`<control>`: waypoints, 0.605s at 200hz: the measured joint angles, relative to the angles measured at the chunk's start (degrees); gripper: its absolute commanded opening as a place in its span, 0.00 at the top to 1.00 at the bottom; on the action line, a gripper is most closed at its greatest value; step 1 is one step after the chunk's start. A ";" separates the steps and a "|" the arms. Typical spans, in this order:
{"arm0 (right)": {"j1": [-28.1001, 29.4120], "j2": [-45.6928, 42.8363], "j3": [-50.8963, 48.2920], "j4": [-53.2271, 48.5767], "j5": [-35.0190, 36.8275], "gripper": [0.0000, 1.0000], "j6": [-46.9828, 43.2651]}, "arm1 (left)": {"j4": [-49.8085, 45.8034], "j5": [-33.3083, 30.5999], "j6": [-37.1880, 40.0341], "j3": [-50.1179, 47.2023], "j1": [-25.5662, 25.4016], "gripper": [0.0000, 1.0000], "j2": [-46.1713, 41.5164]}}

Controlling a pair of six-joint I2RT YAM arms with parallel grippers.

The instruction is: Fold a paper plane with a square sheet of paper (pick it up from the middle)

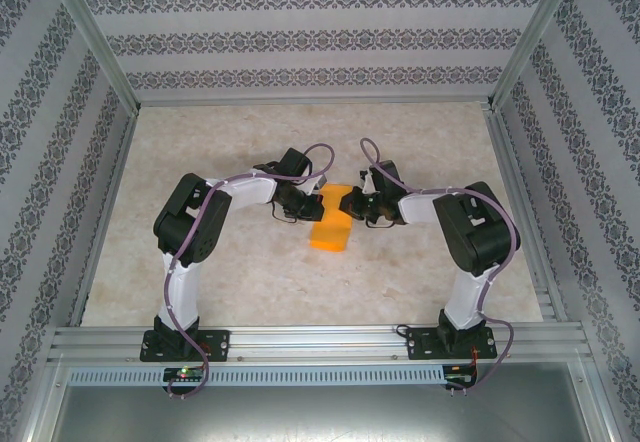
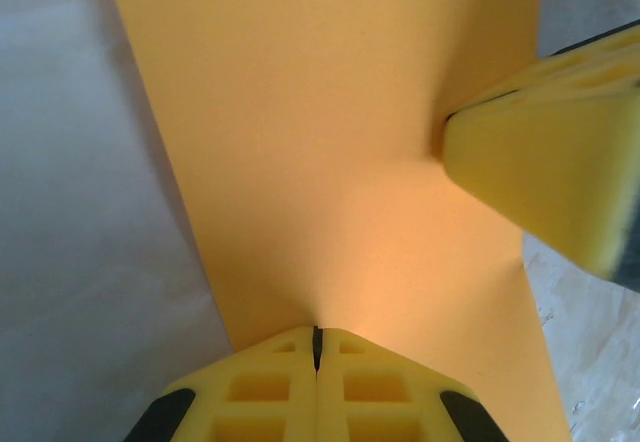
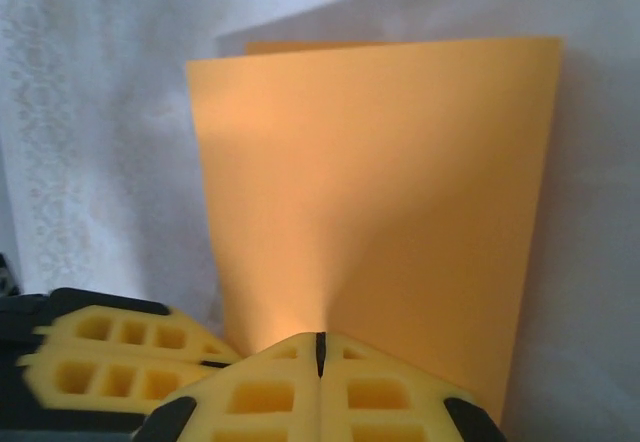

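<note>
The square sheet of paper [image 1: 331, 227] is bright orange and lies on the table's middle, folded over into a rectangle with a second layer's edge showing behind it [image 3: 380, 182]. My left gripper [image 1: 313, 205] is shut on its left edge, fingertips pinched together on the paper [image 2: 317, 334]. My right gripper [image 1: 349, 205] is shut over the sheet, inside the opposite edge [image 3: 320, 340]. In the left wrist view the sheet [image 2: 340, 162] spreads ahead, and the right gripper's yellow fingers [image 2: 545, 167] reach in over its right side. In the right wrist view the left gripper's fingers [image 3: 110, 362] lie at lower left. The paper plane is out of view.
The pale marbled table [image 1: 200, 162] is bounded by aluminium rails [image 1: 320, 340] at the near edge and patterned walls [image 1: 300, 42] at the back and sides. Both arms bend inward towards the centre.
</note>
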 measured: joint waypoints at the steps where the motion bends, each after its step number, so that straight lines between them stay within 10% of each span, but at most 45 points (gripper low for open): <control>1: 0.00 0.00 0.00 0.00 0.00 0.97 0.00 | -0.02 -0.02 0.02 0.00 0.00 0.94 0.00; 121: -4.90 0.37 0.44 0.04 -0.90 0.97 -1.81 | -0.13 -0.04 1.31 0.00 0.00 0.94 0.02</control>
